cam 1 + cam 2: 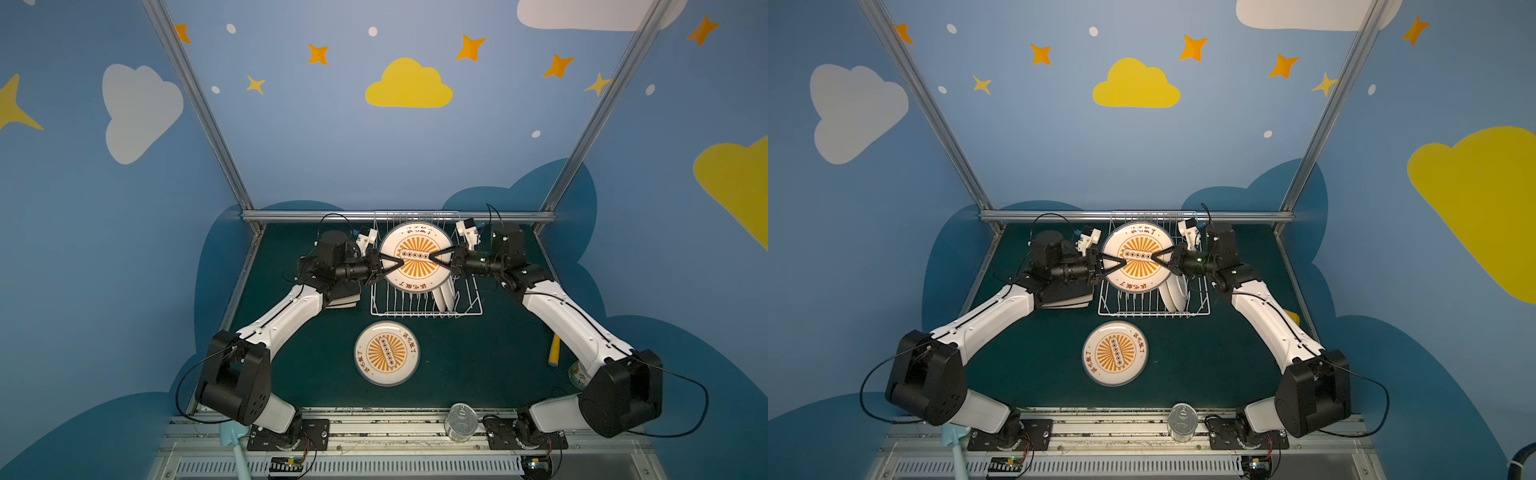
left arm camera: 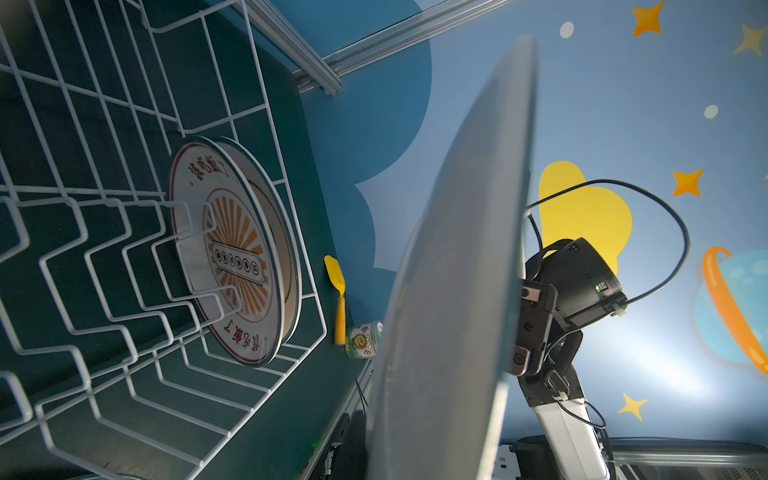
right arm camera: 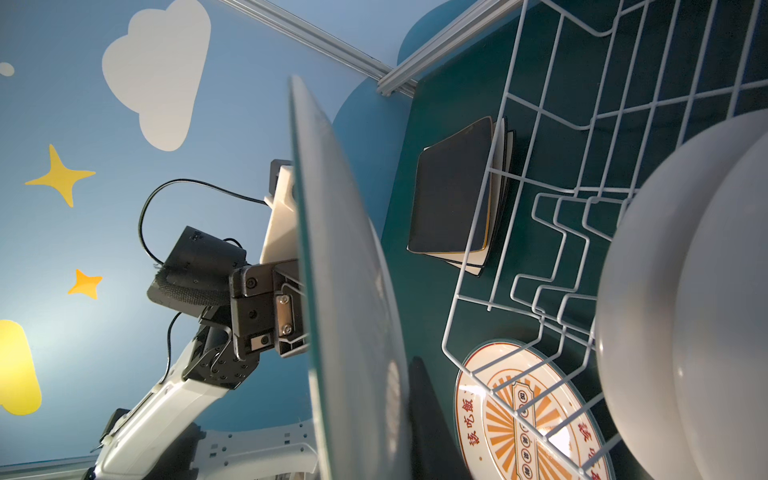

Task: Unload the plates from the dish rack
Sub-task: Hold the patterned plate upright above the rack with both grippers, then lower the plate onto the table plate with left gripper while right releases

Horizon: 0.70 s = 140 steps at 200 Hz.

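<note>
A round white plate with an orange sunburst (image 1: 415, 239) hangs face-up over the white wire dish rack (image 1: 471, 309). My left gripper (image 1: 400, 262) is shut on its left rim, and my right gripper (image 1: 431, 257) is pinched on its right rim. The wrist views show this plate edge-on (image 2: 457, 291) (image 3: 349, 291), and it hides the fingertips. Two round plates (image 1: 444, 296) stand upright at the rack's right end. Another sunburst plate (image 1: 386, 353) lies flat on the mat in front of the rack. A stack of square plates with a black one on top (image 3: 453, 195) sits left of the rack.
A yellow scoop (image 1: 555, 349) and a small printed jar (image 2: 363, 340) lie at the right side of the green mat. A clear jar (image 1: 460, 422) stands on the front rail, and a pale blue spade (image 1: 235, 440) is at the front left. An aluminium frame bar (image 1: 399, 216) runs behind the rack.
</note>
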Tool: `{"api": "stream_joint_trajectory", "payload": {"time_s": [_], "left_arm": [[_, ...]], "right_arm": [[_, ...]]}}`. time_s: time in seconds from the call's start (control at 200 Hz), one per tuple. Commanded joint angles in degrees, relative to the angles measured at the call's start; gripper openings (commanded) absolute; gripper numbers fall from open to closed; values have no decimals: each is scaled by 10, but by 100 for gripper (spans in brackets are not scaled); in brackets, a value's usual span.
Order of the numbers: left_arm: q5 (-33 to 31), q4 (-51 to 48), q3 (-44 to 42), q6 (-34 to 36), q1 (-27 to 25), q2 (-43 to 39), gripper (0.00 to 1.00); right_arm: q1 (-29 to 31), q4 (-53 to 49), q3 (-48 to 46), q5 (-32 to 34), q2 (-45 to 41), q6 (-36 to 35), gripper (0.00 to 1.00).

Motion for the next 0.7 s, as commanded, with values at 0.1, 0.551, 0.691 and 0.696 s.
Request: {"api": "stream_joint_trajectory", "payload": {"time_s": [0.1, 0.551, 0.691, 0.696], "left_arm": [[-3, -5, 15, 23, 2, -16, 3], [-37, -127, -40, 64, 23, -122, 3], [-56, -195, -70, 93, 28, -172, 3], [-57, -197, -71, 94, 28, -174, 3]], "right_arm": [[7, -36, 10, 32, -13, -43, 51], [9, -113, 6, 126, -61, -171, 87], [19, -131, 0, 154, -80, -244, 87], [19, -132, -1, 155, -81, -247, 87]]}}
